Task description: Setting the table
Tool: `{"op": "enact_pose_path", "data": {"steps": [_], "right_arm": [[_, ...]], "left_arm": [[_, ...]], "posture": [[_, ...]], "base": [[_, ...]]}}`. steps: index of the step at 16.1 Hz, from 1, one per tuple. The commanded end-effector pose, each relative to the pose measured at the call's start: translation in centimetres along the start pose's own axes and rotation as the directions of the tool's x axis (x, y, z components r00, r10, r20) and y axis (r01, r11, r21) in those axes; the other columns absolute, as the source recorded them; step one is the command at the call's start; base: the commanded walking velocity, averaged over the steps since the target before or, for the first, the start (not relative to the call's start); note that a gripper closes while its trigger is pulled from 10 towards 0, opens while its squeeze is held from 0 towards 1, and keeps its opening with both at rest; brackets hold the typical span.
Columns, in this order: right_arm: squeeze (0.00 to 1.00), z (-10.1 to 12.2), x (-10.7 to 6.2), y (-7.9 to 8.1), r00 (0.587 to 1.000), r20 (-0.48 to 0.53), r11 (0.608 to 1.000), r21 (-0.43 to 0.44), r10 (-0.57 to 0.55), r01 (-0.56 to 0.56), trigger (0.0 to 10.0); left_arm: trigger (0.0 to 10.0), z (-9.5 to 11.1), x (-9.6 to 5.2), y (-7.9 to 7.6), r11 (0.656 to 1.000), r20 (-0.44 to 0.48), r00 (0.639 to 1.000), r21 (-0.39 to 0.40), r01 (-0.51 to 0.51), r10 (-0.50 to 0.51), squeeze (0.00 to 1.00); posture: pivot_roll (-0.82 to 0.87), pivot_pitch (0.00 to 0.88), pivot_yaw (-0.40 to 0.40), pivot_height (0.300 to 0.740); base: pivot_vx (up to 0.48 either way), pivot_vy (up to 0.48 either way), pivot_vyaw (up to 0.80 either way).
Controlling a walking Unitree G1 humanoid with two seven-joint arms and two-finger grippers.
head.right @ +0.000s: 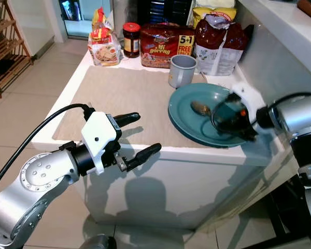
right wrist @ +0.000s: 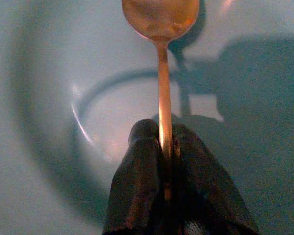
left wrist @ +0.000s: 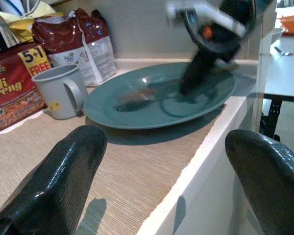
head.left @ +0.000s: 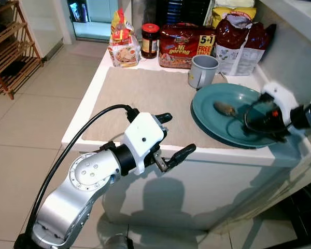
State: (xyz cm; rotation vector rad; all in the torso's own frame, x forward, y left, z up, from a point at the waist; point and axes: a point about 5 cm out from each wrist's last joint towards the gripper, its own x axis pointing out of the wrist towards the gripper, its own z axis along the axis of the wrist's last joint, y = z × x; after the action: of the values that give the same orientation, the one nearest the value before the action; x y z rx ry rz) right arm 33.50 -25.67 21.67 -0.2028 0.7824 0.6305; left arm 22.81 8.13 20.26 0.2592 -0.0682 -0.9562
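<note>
My left arm is bent at the elbow and reaches forward, its silver shell low in front of me. My left gripper [head.left: 170, 136] has its jaws spread wide, gripping nothing. My right arm comes in from the side, wrist turned inward. My right gripper [right wrist: 161, 147] has its jaws pinched tight on a thin metal handle.

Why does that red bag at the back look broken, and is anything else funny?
The red bag by the wall has its top torn open and ragged. The teal plate sits near the counter's front edge. Otherwise nothing looks spilled; the right pincer grips the spoon over the plate.
</note>
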Motion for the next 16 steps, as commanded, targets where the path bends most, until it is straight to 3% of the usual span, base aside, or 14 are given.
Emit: {"op": "enact_pose_path", "data": {"steps": [1, 4, 6, 7, 8, 9, 10, 11, 14, 16], "right_arm": [[0.00, 1.1, -0.8, 0.6, 0.997, 0.075, 1.000, 0.003, -0.002, 0.001, 0.0], [0.00, 1.9, -0.6, 2.2, 0.990, 0.143, 1.000, 0.004, -0.008, 0.008, 0.0], [0.00, 2.8, -0.8, 3.9, 0.967, 0.249, 0.998, -0.020, -0.050, 0.057, 0.0], [0.00, 3.5, -1.2, 5.0, 0.931, 0.349, 0.993, -0.010, -0.105, 0.116, 3.1], [0.00, 3.8, -1.7, 5.7, 0.893, 0.425, 0.986, -0.005, -0.149, 0.167, 5.3], [0.00, 4.4, -2.3, 7.0, 0.804, 0.570, 0.974, -0.024, -0.171, 0.224, 10.0], [0.00, 4.3, -2.8, 8.4, 0.713, 0.667, 0.965, 0.033, -0.216, 0.261, 10.0], [0.00, 4.1, -3.0, 9.3, 0.665, 0.707, 0.960, 0.072, -0.241, 0.272, 10.0], [0.00, 2.9, -3.3, 12.0, 0.457, 0.807, 0.923, 0.280, -0.375, 0.263, 10.0], [0.00, 2.3, -3.2, 13.0, 0.409, 0.830, 0.920, 0.293, -0.380, 0.261, 10.0]], "left_arm": [[10.0, 0.2, -0.1, 0.2, 1.000, 0.004, 1.000, 0.016, -0.004, 0.004, 0.00], [10.0, 0.2, -0.1, 0.3, 1.000, -0.003, 1.000, 0.020, 0.000, 0.000, 0.00], [10.0, 0.1, -0.2, 0.5, 1.000, -0.009, 1.000, 0.023, -0.006, 0.006, 0.00], [10.0, 0.1, -0.2, 1.0, 0.998, -0.008, 0.998, 0.032, -0.056, 0.056, 0.00], [10.0, 0.1, -0.2, 1.5, 0.993, -0.006, 0.993, 0.045, -0.113, 0.114, 0.00], [10.0, -0.2, -0.2, 2.3, 0.979, -0.020, 0.980, 0.035, -0.199, 0.199, 0.00], [10.0, -0.4, -0.4, 3.0, 0.959, -0.021, 0.959, 0.012, -0.282, 0.282, 0.00], [10.0, -0.5, -0.5, 3.3, 0.951, -0.019, 0.950, 0.011, -0.310, 0.311, 0.00], [10.0, -1.0, -0.3, 3.1, 0.942, -0.026, 0.942, 0.017, -0.334, 0.335, 0.00], [10.0, -0.8, 0.0, 3.0, 0.943, -0.015, 0.943, 0.006, -0.333, 0.333, 0.00]], "posture": [[0.05, 0.028, -0.031, 0.740], [0.05, 0.026, -0.021, 0.740], [0.05, 0.025, -0.017, 0.740], [0.05, 0.028, -0.018, 0.740], [0.05, 0.032, -0.020, 0.740], [0.05, 0.034, -0.021, 0.740], [0.05, 0.039, -0.024, 0.740], [0.04, 0.041, -0.021, 0.740], [0.02, 0.046, 0.001, 0.740], [0.02, 0.046, 0.001, 0.740]], "base": [[0.000, 0.000, 0.00], [0.000, 0.000, 0.00], [0.000, 0.000, 0.00], [0.000, 0.000, 0.00], [0.000, 0.000, 0.00], [0.000, 0.000, 0.00], [0.000, 0.000, 0.00], [0.000, 0.000, 0.00], [-0.090, 0.000, 0.00], [-0.306, 0.000, 0.00]]}}
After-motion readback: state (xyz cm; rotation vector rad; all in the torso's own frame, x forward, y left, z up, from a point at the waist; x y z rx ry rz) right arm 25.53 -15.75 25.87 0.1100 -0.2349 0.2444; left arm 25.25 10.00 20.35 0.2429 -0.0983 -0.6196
